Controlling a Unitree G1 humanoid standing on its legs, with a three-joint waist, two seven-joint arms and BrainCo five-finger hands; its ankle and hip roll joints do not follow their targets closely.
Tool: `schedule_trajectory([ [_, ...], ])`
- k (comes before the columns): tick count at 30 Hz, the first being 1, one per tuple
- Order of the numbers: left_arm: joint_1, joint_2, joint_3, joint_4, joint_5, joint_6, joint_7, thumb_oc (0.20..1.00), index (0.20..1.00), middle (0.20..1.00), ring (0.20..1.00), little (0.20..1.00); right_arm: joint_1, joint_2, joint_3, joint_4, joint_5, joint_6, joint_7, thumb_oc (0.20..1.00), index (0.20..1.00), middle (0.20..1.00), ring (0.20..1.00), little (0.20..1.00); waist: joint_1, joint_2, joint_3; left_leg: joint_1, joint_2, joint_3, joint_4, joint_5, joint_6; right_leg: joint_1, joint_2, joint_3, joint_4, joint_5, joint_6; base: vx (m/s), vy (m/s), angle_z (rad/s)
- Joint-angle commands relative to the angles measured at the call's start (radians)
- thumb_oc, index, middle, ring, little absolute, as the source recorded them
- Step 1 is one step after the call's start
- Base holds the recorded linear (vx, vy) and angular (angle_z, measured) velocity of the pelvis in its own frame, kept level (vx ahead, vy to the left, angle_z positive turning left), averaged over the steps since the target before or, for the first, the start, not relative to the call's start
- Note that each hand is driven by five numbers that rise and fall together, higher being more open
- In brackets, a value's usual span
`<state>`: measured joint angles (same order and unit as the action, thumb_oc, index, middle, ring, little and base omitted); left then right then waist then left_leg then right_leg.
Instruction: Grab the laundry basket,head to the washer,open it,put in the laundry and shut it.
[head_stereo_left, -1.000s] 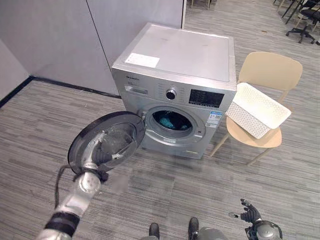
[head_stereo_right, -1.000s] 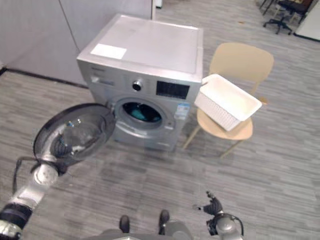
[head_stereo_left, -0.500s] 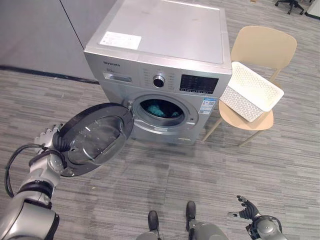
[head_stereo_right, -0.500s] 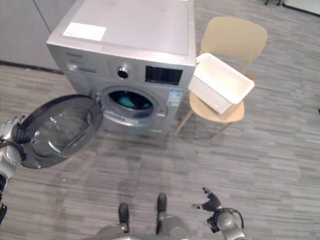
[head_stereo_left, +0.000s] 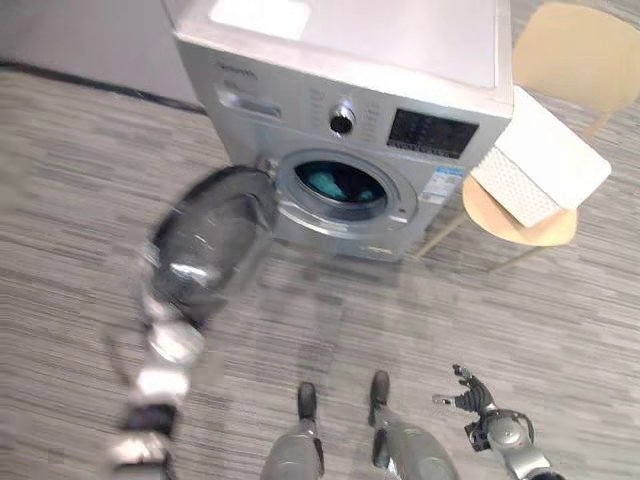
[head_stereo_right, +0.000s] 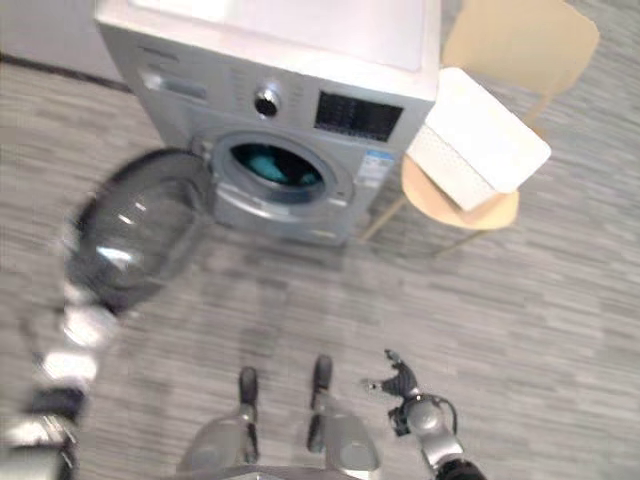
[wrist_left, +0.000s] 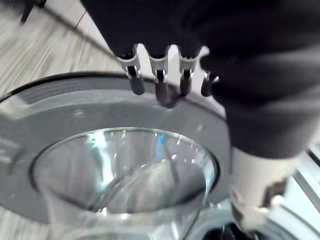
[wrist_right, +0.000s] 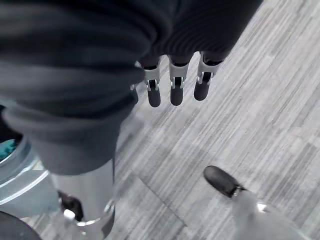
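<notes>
- Left eye view: we see the washer (head_stereo_left: 350, 110) with its door (head_stereo_left: 205, 245) swung open, teal laundry (head_stereo_left: 325, 183) in the drum, and the white laundry basket (head_stereo_left: 540, 160) on a tan chair (head_stereo_left: 520, 215).
- Left wrist view: our left hand (wrist_left: 160, 75) rests straight fingers on the door rim.
- Right wrist view: our right hand (wrist_right: 172, 75) hangs relaxed, empty, over the floor (wrist_right: 250, 100).

Silver-grey washer (head_stereo_left: 350, 110) with dark-rimmed glass door (head_stereo_left: 210, 240); something teal, perhaps laundry (head_stereo_left: 330, 183), inside. White perforated basket (head_stereo_left: 540, 160) on tan chair (head_stereo_left: 570, 60), upper right. Grey striped floor (head_stereo_left: 90, 200).
</notes>
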<state>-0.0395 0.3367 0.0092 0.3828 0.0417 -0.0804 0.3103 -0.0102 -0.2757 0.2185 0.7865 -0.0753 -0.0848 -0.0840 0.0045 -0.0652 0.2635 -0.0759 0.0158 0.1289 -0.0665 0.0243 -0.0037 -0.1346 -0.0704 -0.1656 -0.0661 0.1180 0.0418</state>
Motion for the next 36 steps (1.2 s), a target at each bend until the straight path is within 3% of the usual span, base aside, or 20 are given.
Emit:
schedule_trajectory([
  [1, -0.165, 0.076, -0.200, 0.174, -0.046, -0.024, -0.074, 1.000, 1.000, 1.000, 1.000, 1.000, -0.003, -0.056, 0.020, -0.017, -0.031, 0.008, -0.018, 1.000, 1.000, 1.000, 1.000, 1.000, -0.027, -0.024, -0.014, -0.089, -0.009, -0.004, 0.046, -0.042, 0.008, -0.035, -0.044, -0.021, 0.182, -0.191, 0.091, 0.01, -0.025, 0.05],
  [5, -0.192, 0.038, -0.250, 0.050, -0.065, -0.038, -0.093, 1.000, 1.000, 1.000, 1.000, 1.000, 0.014, -0.068, 0.010, -0.047, -0.043, 0.010, -0.027, 1.000, 1.000, 1.000, 1.000, 1.000, -0.045, 0.000, -0.015, -0.080, -0.010, 0.010, 0.037, -0.035, 0.009, -0.034, -0.040, -0.004, 0.171, -0.187, 0.090, -0.01, -0.016, -0.20],
  [8, -0.415, 0.048, -0.324, 0.150, -0.060, -0.042, -0.025, 1.000, 1.000, 1.000, 1.000, 1.000, -0.005, -0.097, 0.034, -0.053, -0.035, 0.008, -0.035, 1.000, 1.000, 1.000, 1.000, 1.000, -0.086, 0.016, -0.009, -0.100, -0.005, 0.037, 0.020, -0.017, 0.007, -0.085, -0.035, 0.029, 0.178, -0.175, 0.092, -0.07, 0.039, -0.43],
  [10, -0.641, 0.165, -0.370, 0.196, -0.023, -0.037, 0.025, 1.000, 1.000, 1.000, 1.000, 1.000, -0.003, -0.156, 0.054, -0.086, -0.034, 0.006, -0.036, 1.000, 1.000, 1.000, 1.000, 1.000, -0.128, 0.032, 0.000, -0.135, -0.003, 0.073, 0.008, -0.004, 0.006, -0.142, -0.038, 0.069, 0.164, -0.145, 0.102, -0.03, 0.077, -0.63],
  [14, -0.797, 0.235, -0.424, 0.387, -0.001, -0.025, 0.021, 1.000, 1.000, 1.000, 1.000, 1.000, -0.021, -0.175, 0.077, -0.080, -0.032, -0.001, -0.025, 1.000, 1.000, 1.000, 1.000, 1.000, -0.153, 0.036, 0.004, -0.155, 0.001, 0.085, 0.002, 0.008, 0.002, -0.177, -0.039, 0.087, 0.164, -0.135, 0.105, 0.00, 0.029, -0.45],
  [15, -0.887, 0.274, -0.453, 0.501, -0.003, -0.025, 0.005, 1.000, 1.000, 1.000, 1.000, 1.000, -0.029, -0.189, 0.088, -0.082, -0.024, -0.007, -0.022, 1.000, 1.000, 1.000, 1.000, 1.000, -0.167, 0.039, 0.003, -0.169, 0.001, 0.089, -0.006, 0.017, -0.001, -0.197, -0.038, 0.090, 0.164, -0.130, 0.106, -0.01, 0.022, -0.32],
  [21, -1.000, 0.355, -0.490, 0.609, 0.002, -0.033, -0.006, 1.000, 1.000, 1.000, 1.000, 1.000, -0.052, -0.201, 0.108, -0.084, 0.007, -0.025, -0.020, 1.000, 1.000, 1.000, 1.000, 1.000, -0.187, 0.038, 0.015, -0.201, 0.002, 0.096, -0.018, 0.030, -0.004, -0.236, -0.043, 0.096, 0.160, -0.114, 0.114, 0.00, 0.010, -0.11],
  [26, -0.894, 0.344, -0.451, 0.448, 0.009, -0.053, 0.010, 1.000, 1.000, 1.000, 1.000, 1.000, -0.038, -0.177, 0.101, -0.076, 0.010, -0.029, -0.025, 1.000, 1.000, 1.000, 1.000, 1.000, -0.169, 0.039, 0.019, -0.198, 0.001, 0.094, -0.019, 0.027, -0.006, -0.228, -0.047, 0.092, 0.156, -0.114, 0.114, 0.00, 0.000, 0.00],
  [28, -0.716, 0.281, -0.394, 0.319, 0.014, -0.060, 0.002, 1.000, 1.000, 1.000, 1.000, 1.000, -0.023, -0.156, 0.086, -0.063, 0.002, -0.025, -0.029, 1.000, 1.000, 1.000, 1.000, 1.000, -0.152, 0.040, 0.015, -0.173, 0.001, 0.088, -0.018, 0.016, -0.007, -0.201, -0.048, 0.082, 0.156, -0.125, 0.109, 0.00, -0.009, 0.02],
  [31, -0.589, 0.237, -0.358, 0.264, 0.017, -0.062, -0.012, 1.000, 1.000, 1.000, 1.000, 1.000, -0.015, -0.142, 0.076, -0.049, -0.010, -0.020, -0.031, 1.000, 1.000, 1.000, 1.000, 1.000, -0.141, 0.042, 0.007, -0.149, -0.001, 0.083, -0.018, 0.010, -0.007, -0.169, -0.045, 0.074, 0.152, -0.135, 0.105, 0.04, -0.038, 0.04],
  [32, -0.447, 0.184, -0.315, 0.210, 0.006, -0.060, -0.028, 1.000, 1.000, 1.000, 1.000, 1.000, -0.012, -0.126, 0.060, -0.036, -0.024, -0.011, -0.036, 1.000, 1.000, 1.000, 1.000, 1.000, -0.127, 0.045, -0.009, -0.123, -0.002, 0.077, -0.019, 0.006, -0.008, -0.133, -0.041, 0.066, 0.145, -0.143, 0.099, 0.06, -0.052, 0.11],
  [34, -0.373, 0.160, -0.295, 0.179, 0.001, -0.060, -0.039, 1.000, 1.000, 1.000, 1.000, 1.000, -0.010, -0.119, 0.049, -0.033, -0.029, -0.006, -0.038, 1.000, 1.000, 1.000, 1.000, 1.000, -0.119, 0.045, -0.016, -0.109, -0.003, 0.075, -0.020, 0.003, -0.009, -0.115, -0.037, 0.061, 0.141, -0.146, 0.098, 0.05, -0.068, 0.20],
  [36, -0.170, 0.099, -0.238, 0.137, -0.033, -0.058, -0.086, 1.000, 1.000, 1.000, 1.000, 1.000, -0.014, -0.103, 0.012, -0.016, -0.036, 0.004, -0.043, 1.000, 1.000, 1.000, 1.000, 1.000, -0.094, 0.046, -0.033, -0.063, -0.007, 0.060, -0.019, -0.004, -0.008, -0.049, -0.028, 0.044, 0.130, -0.162, 0.092, 0.05, -0.095, 0.19],
])
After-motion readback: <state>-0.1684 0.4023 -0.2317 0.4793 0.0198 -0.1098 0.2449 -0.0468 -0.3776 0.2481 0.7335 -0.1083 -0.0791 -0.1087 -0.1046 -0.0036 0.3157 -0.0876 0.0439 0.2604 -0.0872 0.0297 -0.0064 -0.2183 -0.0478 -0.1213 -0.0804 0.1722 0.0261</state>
